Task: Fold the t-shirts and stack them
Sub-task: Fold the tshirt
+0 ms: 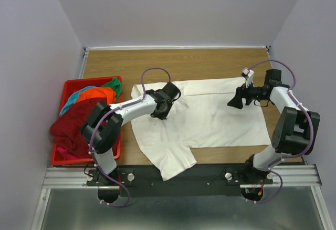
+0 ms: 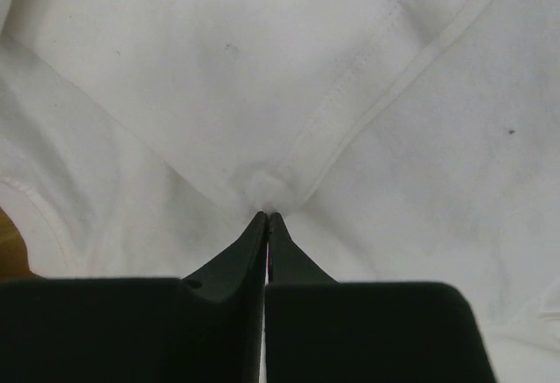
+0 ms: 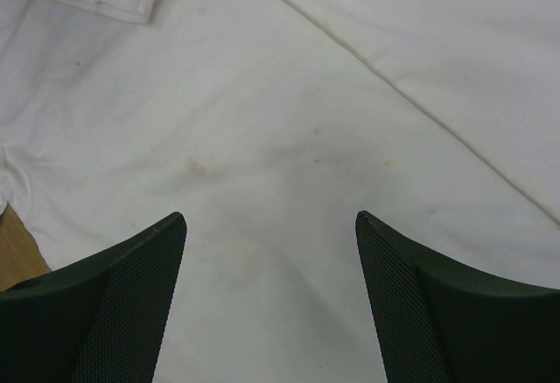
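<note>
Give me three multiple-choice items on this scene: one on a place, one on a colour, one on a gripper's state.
1. Where is the red basket?
A. at the table's left end
B. at its right end
C. at its far edge

2. What colour is the t-shirt spread on the table?
A. teal
B. orange
C. white

3. What is the left gripper doing?
A. hanging wide open
B. pinching the spread t-shirt
C. holding the basket

Key: 1 A, the top view shows it at the left end. 2 C, all three views show white cloth. 3 B, the left wrist view shows its jaws closed on a tuft of fabric.
</note>
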